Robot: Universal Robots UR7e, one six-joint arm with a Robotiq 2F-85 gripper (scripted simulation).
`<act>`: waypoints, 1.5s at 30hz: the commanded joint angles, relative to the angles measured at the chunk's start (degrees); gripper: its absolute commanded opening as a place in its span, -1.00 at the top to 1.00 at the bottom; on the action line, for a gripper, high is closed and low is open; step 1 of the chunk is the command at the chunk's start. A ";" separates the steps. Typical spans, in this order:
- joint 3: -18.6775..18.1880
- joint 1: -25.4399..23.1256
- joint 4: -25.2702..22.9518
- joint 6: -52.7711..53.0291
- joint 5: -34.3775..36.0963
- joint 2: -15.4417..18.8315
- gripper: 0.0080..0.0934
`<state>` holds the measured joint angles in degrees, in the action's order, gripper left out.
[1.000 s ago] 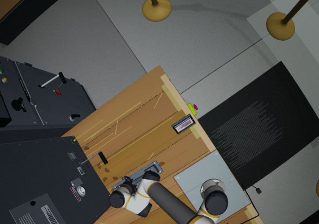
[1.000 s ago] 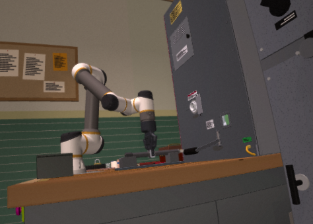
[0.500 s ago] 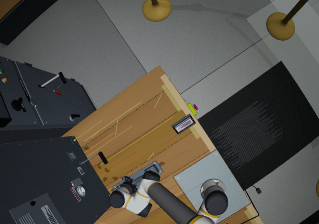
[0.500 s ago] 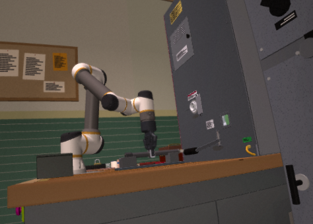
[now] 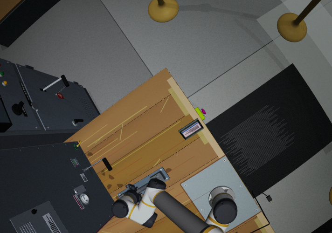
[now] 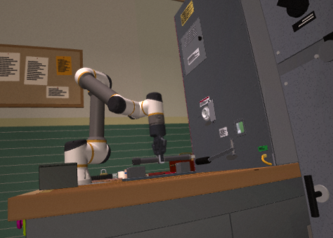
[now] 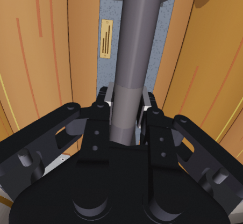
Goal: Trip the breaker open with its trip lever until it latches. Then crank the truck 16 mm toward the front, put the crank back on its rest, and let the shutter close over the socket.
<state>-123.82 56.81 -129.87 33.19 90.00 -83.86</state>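
Observation:
The crank's rest (image 5: pixel 150 179) on the bench is largely covered by my arm from above. The grey crank (image 7: pixel 131 61) is held just above this rest, and my gripper (image 7: pixel 126 107) is closed around its shaft from above (image 6: pixel 160 159). The crank (image 6: pixel 161 159) runs level, just above the bench, pointing toward the dark breaker cabinet (image 6: pixel 224 83). The trip lever (image 5: pixel 98 165) with its black grip sticks out from the cabinet's lower front (image 6: pixel 214 157). The round socket (image 6: pixel 206 113) sits higher on the cabinet face (image 5: pixel 84 198), under a red and white label.
A small dark box (image 6: pixel 58 176) stands at the bench's near left corner. A label holder (image 5: pixel 191 129) and a green and magenta button (image 5: pixel 200 113) sit at the bench's far edge. A second cabinet (image 5: pixel 40 102) stands beside the first. Brass stanchions (image 5: pixel 163 8) stand on the floor.

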 commanded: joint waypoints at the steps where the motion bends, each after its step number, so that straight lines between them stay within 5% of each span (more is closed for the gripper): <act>1: 0.27 0.00 0.30 0.00 0.00 -0.37 1.00; 24: 5.89 0.00 11.79 0.00 0.00 -6.26 1.00; 45: 7.39 0.00 14.33 0.00 0.00 -7.33 1.00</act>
<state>-116.56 56.81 -115.42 33.20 90.00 -91.07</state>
